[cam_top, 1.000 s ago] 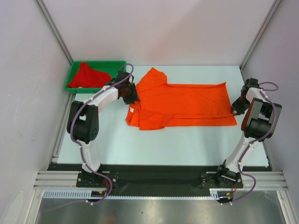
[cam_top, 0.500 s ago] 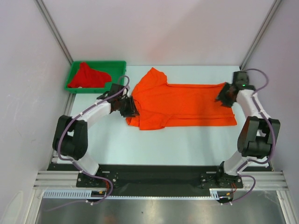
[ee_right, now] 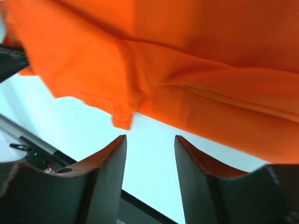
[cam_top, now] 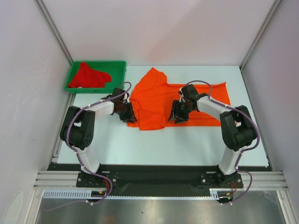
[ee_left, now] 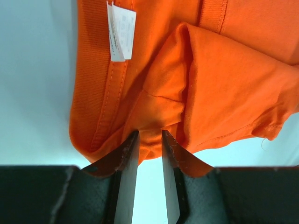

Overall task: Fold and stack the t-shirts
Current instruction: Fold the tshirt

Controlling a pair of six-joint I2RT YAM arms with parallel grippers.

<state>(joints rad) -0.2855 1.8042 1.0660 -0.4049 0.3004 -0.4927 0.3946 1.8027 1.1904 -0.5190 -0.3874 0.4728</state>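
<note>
Folding the orange t-shirt (cam_top: 156, 100), spread on the table (cam_top: 187, 140), seems underway. The left gripper (ee_left: 149, 134) is part open over its neck-side edge, pinching nothing; the right gripper (ee_right: 150, 138) hovers unclenched and empty, likely needing a hem grasp next.

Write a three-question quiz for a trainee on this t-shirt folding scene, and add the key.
1. True or false: the red t-shirt lies in the green tray.
2. Which has no cloth between its fingertips? A) left end effector B) right end effector C) both
3. Fill in: the white neck label is sewn to the ___ t-shirt.

Key: 1 true; 2 C; 3 orange, the orange t-shirt.
</note>
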